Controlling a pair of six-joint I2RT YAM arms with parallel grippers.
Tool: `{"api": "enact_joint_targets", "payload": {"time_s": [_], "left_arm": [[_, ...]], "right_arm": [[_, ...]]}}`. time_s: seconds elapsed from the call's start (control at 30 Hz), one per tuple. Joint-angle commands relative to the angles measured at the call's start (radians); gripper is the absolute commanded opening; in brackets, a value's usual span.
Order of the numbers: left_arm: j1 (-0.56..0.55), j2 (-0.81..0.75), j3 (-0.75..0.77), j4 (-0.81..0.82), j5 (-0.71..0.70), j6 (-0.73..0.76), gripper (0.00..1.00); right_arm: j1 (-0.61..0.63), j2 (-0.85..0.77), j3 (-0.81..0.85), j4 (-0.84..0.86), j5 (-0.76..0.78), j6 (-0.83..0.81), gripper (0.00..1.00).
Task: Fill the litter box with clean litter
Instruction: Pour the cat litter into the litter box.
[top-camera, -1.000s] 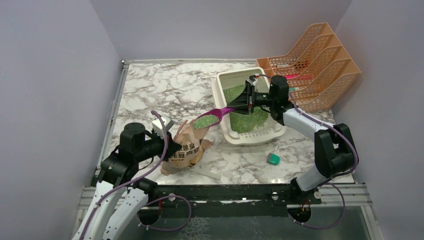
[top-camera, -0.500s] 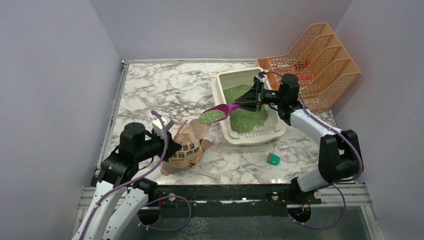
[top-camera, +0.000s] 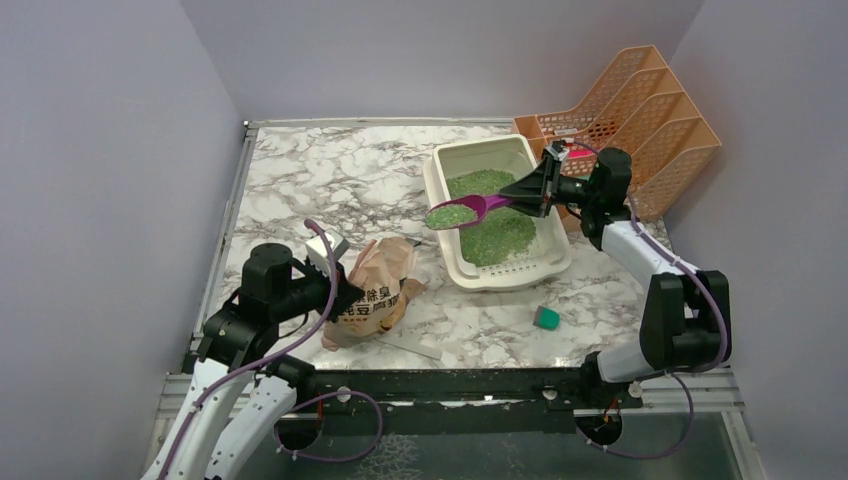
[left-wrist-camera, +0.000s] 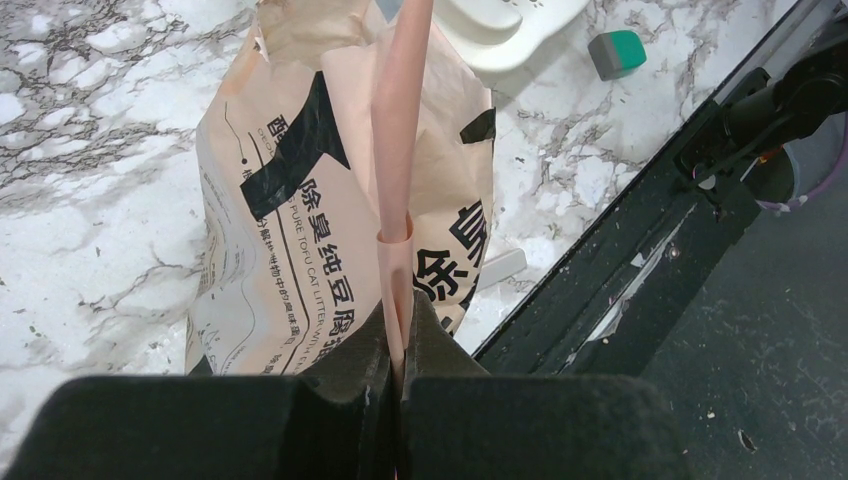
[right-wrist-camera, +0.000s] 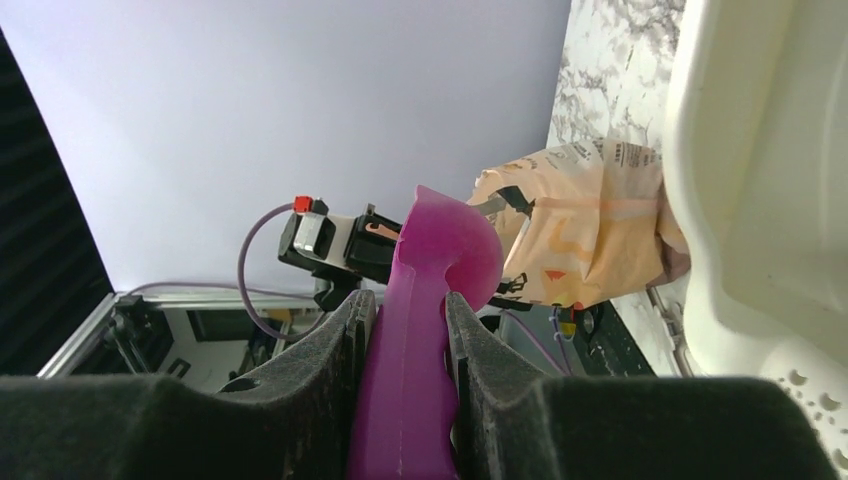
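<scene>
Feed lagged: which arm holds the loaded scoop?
The right arm: its jaws clamp the scoop above the litter box; the left arm's pinch the bag.

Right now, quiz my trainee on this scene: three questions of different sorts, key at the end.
1. True or false: the magenta scoop clamped in the right fingers carries green litter.
2. What do the left fingers pinch? A the paper bag's handle; B a purple cable; C nothing.
3. Name the small thing on the table just in front of the litter box.
Key: 1 true; 2 A; 3 the teal block.
</scene>
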Motion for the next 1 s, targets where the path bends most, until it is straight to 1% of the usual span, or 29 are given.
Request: {"api": "enact_joint_targets", "payload": {"time_s": [0.0,0.13,0.57,0.97], "left_arm": [[0.004,0.013,-0.009,-0.010,0.033,0.010,0.00],[0.004,0.023,-0.007,-0.010,0.037,0.013,0.00],[0.004,0.022,-0.007,-0.010,0.035,0.012,0.00],[0.004,0.016,-0.007,-0.010,0.023,0.007,0.00]], "right_arm": [[-0.068,-0.040,-0.001,0.031,-0.065,0.011,0.01],[-0.136,-0.045,0.001,0.011,-0.082,-0.006,0.01],[-0.310,-0.049,0.002,-0.138,-0.112,-0.132,0.01],[-0.399,-0.040,-0.008,-0.222,-0.106,-0.222,0.01]]}}
